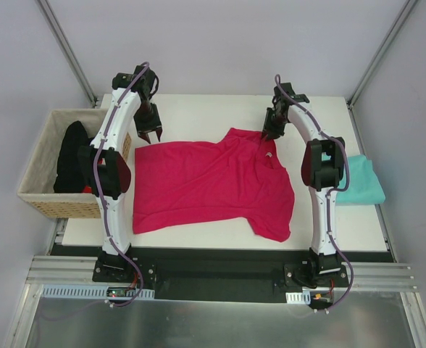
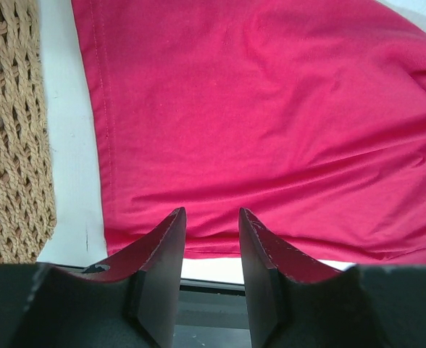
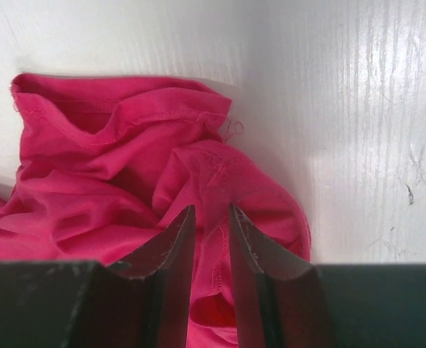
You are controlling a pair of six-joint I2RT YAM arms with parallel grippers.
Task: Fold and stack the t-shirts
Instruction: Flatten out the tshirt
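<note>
On the white surface the crimson-pink t-shirt sprawls mid-frame, with the teal t-shirt at the right edge. The right claw is parted over the pink cloth's bunched top, while the left claw hangs open above its upper-left corner.

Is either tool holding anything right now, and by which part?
The right tool holds nothing yet, its fingers apart at the pink t-shirt's bunched far sleeve. The left tool is open and holds nothing.
</note>
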